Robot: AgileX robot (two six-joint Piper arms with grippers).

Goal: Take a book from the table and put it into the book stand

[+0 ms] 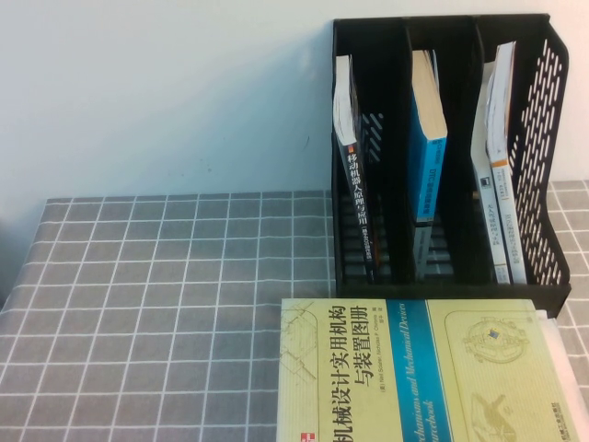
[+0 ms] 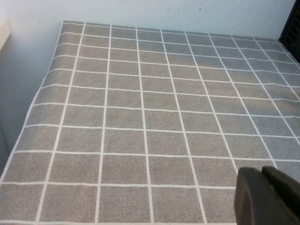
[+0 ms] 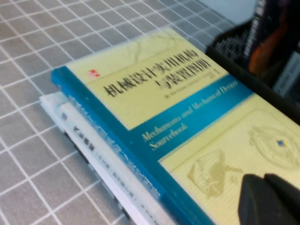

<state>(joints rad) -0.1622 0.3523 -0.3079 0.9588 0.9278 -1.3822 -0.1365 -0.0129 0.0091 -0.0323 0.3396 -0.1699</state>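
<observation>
A large yellow and blue book lies flat at the front of the table, on top of a white book. It fills much of the right wrist view. Behind it stands the black three-slot book stand, also at the edge of the right wrist view. My right gripper is shut and empty, well above the level of the yellow book's cover. My left gripper is shut and empty over bare tablecloth. Neither gripper shows in the high view.
Each slot of the stand holds books: a dark one on the left, a blue one in the middle, white ones on the right. A grey checked cloth covers the table. A white wall stands behind.
</observation>
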